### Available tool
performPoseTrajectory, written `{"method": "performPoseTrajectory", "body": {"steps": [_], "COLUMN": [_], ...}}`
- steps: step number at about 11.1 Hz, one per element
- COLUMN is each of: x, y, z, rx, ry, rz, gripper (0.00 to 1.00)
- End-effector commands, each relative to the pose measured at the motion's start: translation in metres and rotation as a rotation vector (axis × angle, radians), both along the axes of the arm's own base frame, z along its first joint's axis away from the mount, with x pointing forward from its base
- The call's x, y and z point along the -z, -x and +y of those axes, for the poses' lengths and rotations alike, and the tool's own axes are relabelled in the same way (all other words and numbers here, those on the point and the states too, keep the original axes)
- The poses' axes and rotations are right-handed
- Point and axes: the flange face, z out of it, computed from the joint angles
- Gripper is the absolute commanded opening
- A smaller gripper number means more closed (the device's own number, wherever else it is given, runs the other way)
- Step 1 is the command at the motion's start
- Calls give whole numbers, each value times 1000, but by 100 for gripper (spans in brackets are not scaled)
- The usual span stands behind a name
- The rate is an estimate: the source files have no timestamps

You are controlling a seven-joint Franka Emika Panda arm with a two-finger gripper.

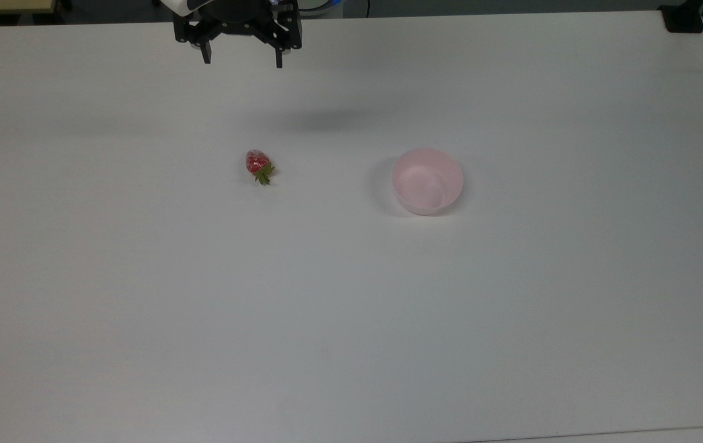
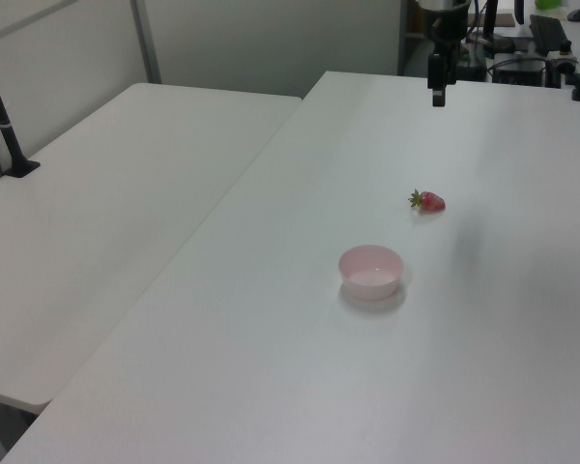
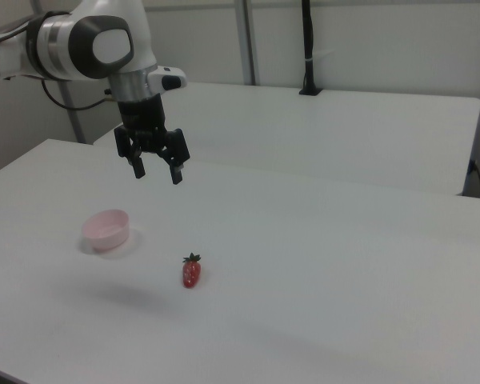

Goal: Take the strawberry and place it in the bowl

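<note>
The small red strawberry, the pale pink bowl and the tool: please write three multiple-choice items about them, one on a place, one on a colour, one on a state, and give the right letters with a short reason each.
1. In the top view, where does the small glossy red strawberry with green leaves lie relative to the round pale pink plastic bowl?
A. inside it
B. apart, to the top view's left
C. touching its right wall

2. What colour is the table under both?
A. white
B. dark brown
C. green

3. What is the state of the black two-finger tool?
A. shut on the strawberry
B. resting inside the bowl
C. open, above the table, holding nothing

Answers:
1 B: bare table separates them, and the bowl is empty.
2 A: the surface is plain white in all views.
3 C: the right view shows its fingers spread, high over the table.
</note>
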Motion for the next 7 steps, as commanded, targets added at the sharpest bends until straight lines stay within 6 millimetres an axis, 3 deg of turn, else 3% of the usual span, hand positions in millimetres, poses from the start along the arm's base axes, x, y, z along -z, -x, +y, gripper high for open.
{"method": "performPoseTrajectory", "body": {"steps": [1,3,7], "x": [-6,-18,-14], "y": [2,4,7], "z": [-1,-9,-7], "rx": [32,46,40], "ry": [-16,-17,-14], "rz": [-9,-27,10], "gripper": [100,100,100]}}
